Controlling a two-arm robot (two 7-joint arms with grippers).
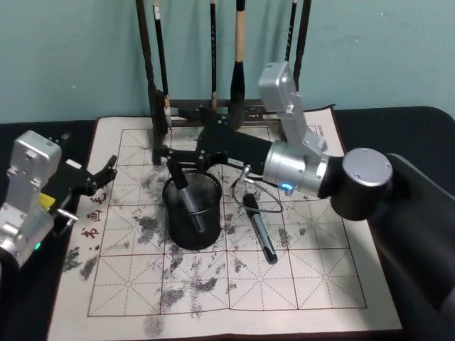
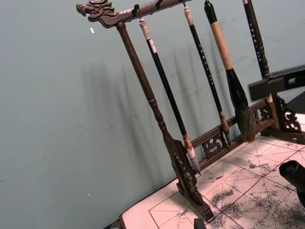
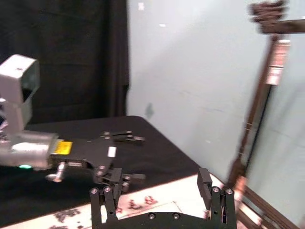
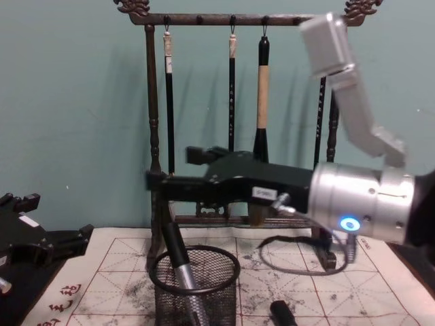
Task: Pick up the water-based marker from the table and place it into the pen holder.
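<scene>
The black wire-mesh pen holder (image 1: 192, 222) (image 4: 195, 288) stands on the calligraphy mat. A black and silver marker (image 1: 189, 202) (image 4: 181, 270) leans inside it, its top sticking out over the rim. My right gripper (image 1: 165, 158) (image 3: 157, 193) hovers just above the marker's top, open, with nothing between its fingers. A second, similar black pen (image 1: 259, 229) lies flat on the mat to the right of the holder. My left gripper (image 1: 108, 170) (image 3: 131, 157) rests open at the left edge of the mat, over the black table (image 1: 43, 138).
A tall dark wooden brush rack (image 1: 213, 106) (image 2: 181, 162) (image 4: 231, 122) with several hanging brushes stands behind the holder against the teal wall. The whitish mat (image 1: 213, 284) with a red grid and ink smudges covers the middle. A thin cable loop (image 1: 259, 195) hangs under my right arm.
</scene>
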